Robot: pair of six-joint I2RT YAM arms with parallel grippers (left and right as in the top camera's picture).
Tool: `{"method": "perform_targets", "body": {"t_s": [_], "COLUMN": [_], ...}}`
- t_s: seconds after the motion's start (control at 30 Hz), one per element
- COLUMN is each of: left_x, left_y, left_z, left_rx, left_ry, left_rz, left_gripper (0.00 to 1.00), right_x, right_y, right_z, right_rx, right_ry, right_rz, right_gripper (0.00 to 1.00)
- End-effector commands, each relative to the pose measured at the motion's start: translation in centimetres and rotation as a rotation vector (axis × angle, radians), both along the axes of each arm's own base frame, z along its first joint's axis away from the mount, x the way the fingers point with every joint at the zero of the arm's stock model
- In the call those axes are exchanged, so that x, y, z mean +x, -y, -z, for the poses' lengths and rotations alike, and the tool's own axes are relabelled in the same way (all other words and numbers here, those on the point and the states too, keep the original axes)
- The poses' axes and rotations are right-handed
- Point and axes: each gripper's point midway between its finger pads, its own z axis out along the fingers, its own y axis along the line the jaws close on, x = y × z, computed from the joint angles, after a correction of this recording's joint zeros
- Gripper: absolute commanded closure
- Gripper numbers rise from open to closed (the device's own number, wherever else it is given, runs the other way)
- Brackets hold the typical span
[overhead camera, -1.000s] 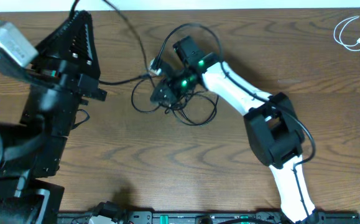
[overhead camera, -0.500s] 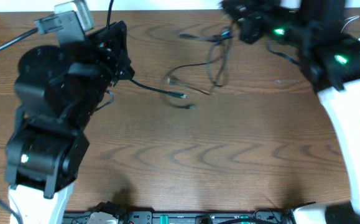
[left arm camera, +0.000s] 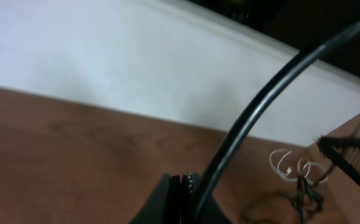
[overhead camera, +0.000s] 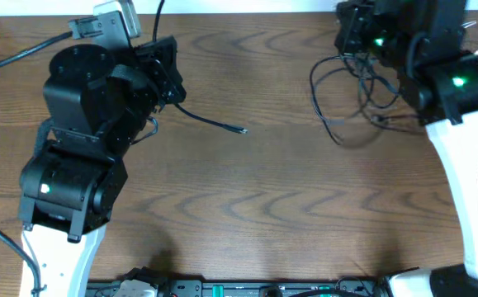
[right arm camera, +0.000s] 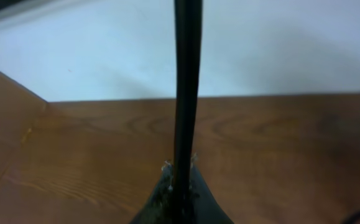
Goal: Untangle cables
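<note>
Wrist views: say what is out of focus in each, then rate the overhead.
Left wrist: the near black cable is a soft smear, the white cable fuzzy. Right wrist: the upright black cable is blurred, the table soft too. Overhead: sharpest, evenly lit.

Single cable point(overhead camera: 210, 122) sits upper left of centre. It runs right from the left gripper point(overhead camera: 171, 87), plug end hanging above the table point(overhead camera: 263, 206). Cable bunch point(overhead camera: 350, 99) is upper right, below the right gripper point(overhead camera: 361, 37), loops spreading left and down. The two are well apart. In the left wrist view, the white cable point(left arm camera: 288, 165) lies lower right, near the bunch.
</note>
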Motion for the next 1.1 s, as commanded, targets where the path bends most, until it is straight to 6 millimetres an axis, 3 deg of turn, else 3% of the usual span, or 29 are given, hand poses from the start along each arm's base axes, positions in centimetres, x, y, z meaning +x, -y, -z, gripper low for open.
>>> {"method": "perform_targets", "body": {"t_s": [0.0, 0.13, 0.3, 0.37, 0.43, 0.47, 0.6, 0.67, 0.87, 1.07], "left_x": [0.5, 0.7, 2.0, 2.8, 3.6, 4.0, 4.8, 4.6, 3.1, 0.9], "left_y": [-0.2, 1.1, 2.1, 2.1, 1.9, 1.8, 1.8, 3.0, 6.7, 10.4], "left_z": [1.6, 3.9, 7.4, 8.7, 9.9, 10.5, 13.1, 14.0, 13.2, 13.6], "left_rx": [0.03, 0.049, 0.045, 0.024, -0.006, -0.02, -0.062, -0.058, -0.017, -0.012], "left_ry": [-0.058, -0.141, -0.261, -0.303, -0.347, -0.369, -0.463, -0.484, -0.416, -0.426], "left_rz": [-0.011, 0.065, 0.124, 0.142, 0.162, 0.169, 0.202, 0.285, 0.513, 0.643], "left_gripper": [0.92, 0.85, 0.56, 0.39, 0.14, 0.09, 0.08, 0.08, 0.2, 0.23], "right_x": [0.3, 0.5, 0.2, 0.1, 0.0, -0.1, -0.4, -0.5, 0.1, 1.1], "right_y": [-0.4, -0.8, -0.8, -0.7, -0.7, -0.7, -0.6, -0.6, -0.9, -2.1], "right_z": [0.4, 1.1, 1.6, 1.9, 2.2, 2.3, 2.9, 3.5, 6.0, 8.2], "right_rx": [0.038, 0.044, 0.043, 0.04, 0.036, 0.034, 0.042, 0.046, 0.065, 0.085], "right_ry": [-0.025, -0.05, -0.073, -0.085, -0.097, -0.102, -0.134, -0.165, -0.25, -0.307], "right_rz": [0.028, 0.028, 0.032, 0.032, 0.032, 0.032, 0.042, 0.05, 0.08, 0.062], "right_gripper": [0.99, 0.99, 0.99, 0.99, 0.99, 0.99, 0.99, 0.99, 0.99, 0.99]}}
